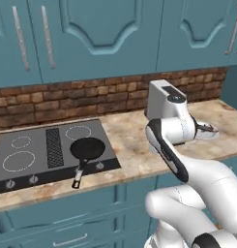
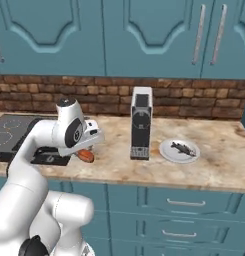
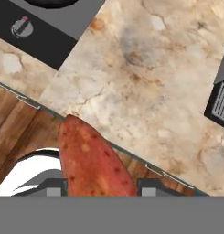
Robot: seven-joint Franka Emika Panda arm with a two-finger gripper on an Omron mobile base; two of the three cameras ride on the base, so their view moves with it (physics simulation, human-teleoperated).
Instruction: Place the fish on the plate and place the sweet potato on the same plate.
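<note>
My gripper (image 3: 102,190) is shut on the sweet potato (image 3: 91,157), an orange-red tuber that sticks out from between the two fingertips. In the right base view the sweet potato (image 2: 85,156) hangs under the hand, just above the counter's front edge, to the right of the stove. Far to the right, past the coffee machine, the grey fish (image 2: 181,148) lies on the small white plate (image 2: 165,150).
A tall silver coffee machine (image 2: 141,122) stands on the counter between my hand and the plate. A black frying pan (image 1: 87,148) sits on the stove (image 1: 23,162) at the left. The beige stone counter (image 3: 145,68) ends in a front edge just below the hand.
</note>
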